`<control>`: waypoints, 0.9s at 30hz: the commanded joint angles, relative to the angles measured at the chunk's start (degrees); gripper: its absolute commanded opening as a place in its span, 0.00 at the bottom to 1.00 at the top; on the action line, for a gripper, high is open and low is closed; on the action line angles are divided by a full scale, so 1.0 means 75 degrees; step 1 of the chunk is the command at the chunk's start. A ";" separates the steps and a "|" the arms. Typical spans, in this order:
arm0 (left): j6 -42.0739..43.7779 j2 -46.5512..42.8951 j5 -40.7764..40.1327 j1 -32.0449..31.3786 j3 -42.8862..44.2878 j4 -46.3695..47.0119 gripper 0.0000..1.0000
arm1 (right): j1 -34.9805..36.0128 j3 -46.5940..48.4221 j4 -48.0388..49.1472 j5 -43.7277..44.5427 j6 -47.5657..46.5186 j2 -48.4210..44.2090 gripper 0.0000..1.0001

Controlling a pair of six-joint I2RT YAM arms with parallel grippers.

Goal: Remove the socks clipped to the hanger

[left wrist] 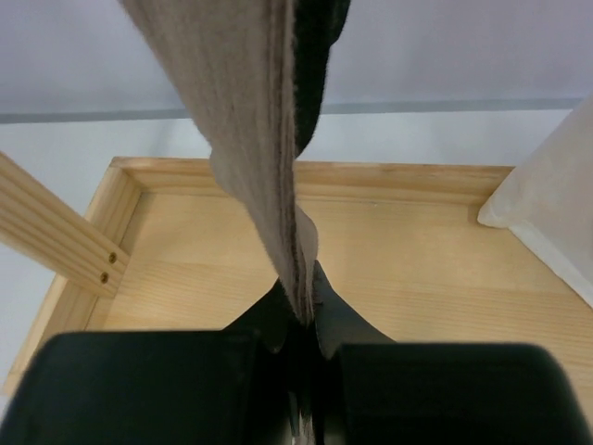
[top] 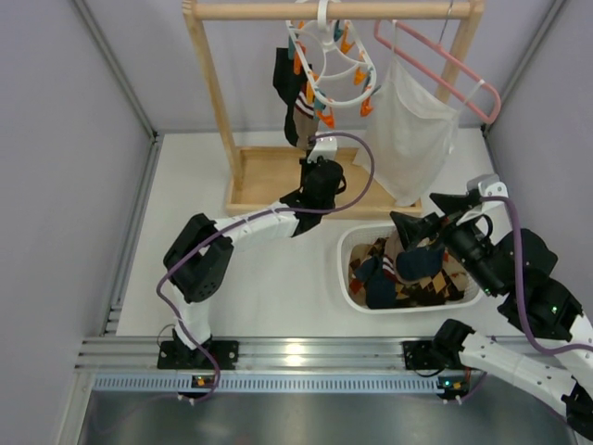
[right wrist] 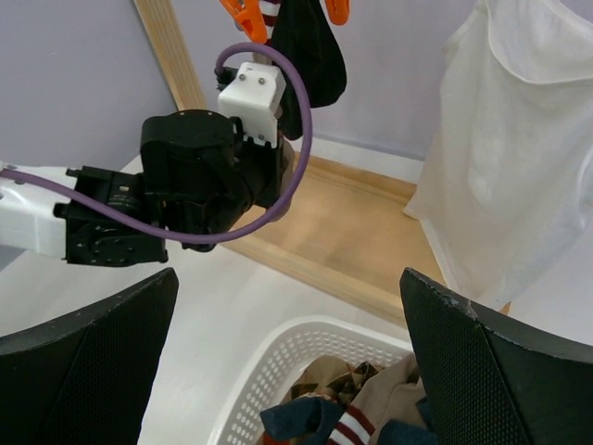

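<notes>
The white ring hanger (top: 335,57) with orange and teal clips hangs from the wooden rack's top bar. Dark and brown socks (top: 295,97) hang clipped at its left side. My left gripper (top: 313,165) reaches up under them and is shut on the lower end of a brown sock (left wrist: 250,139), with a black sock (left wrist: 315,56) just behind it. The clipped socks also show in the right wrist view (right wrist: 306,46). My right gripper (top: 417,225) is open and empty above the white basket (top: 357,243), its fingers (right wrist: 88,357) wide apart.
The wooden rack (top: 211,83) has a tray base (left wrist: 445,269). A white mesh bag (top: 408,134) and a pink wire hanger (top: 445,65) hang at the right. The basket (right wrist: 269,371) holds argyle, navy and striped socks (top: 408,273). Grey walls enclose the table.
</notes>
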 commanded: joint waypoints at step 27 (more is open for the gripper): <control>0.2708 0.1320 -0.1960 -0.3322 0.2544 0.0401 0.00 | 0.0060 0.3010 -0.0786 -0.0459 0.0138 0.1126 0.99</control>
